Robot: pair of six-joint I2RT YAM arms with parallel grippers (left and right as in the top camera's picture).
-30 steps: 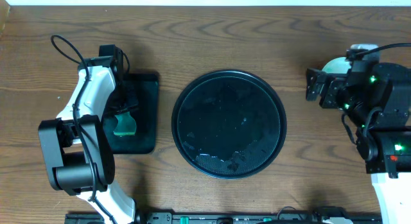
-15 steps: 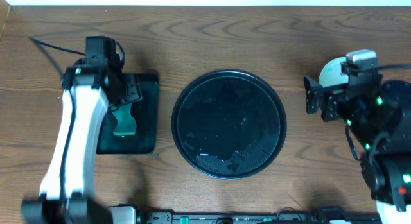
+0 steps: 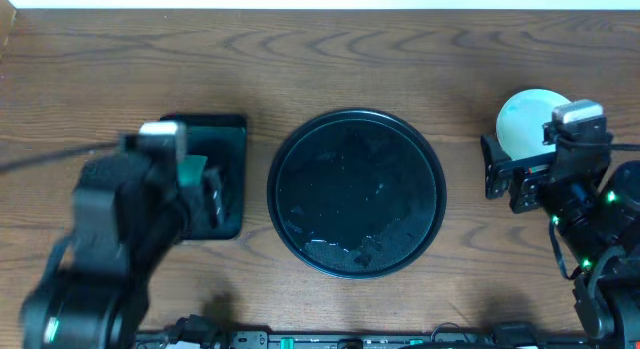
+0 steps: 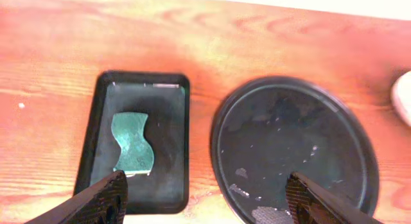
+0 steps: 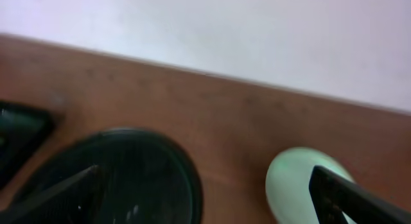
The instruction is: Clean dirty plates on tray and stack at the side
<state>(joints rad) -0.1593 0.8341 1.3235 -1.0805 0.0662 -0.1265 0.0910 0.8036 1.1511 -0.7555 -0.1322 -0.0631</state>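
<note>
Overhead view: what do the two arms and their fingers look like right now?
Both arms are mostly black. The left arm is blurred, with a pale block on top. The right arm carries a light grey block, small green lights and thin black cables. In the wrist views, the left fingers and right fingers are black, tapered wedges.

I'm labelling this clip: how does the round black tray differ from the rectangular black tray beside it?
The round tray is much wider than the rectangular tray. The round tray holds only wet-looking specks; the rectangular tray holds a green sponge. The round tray sits mid-table, the rectangular tray off to one side. Both are glossy black with raised rims.
</note>
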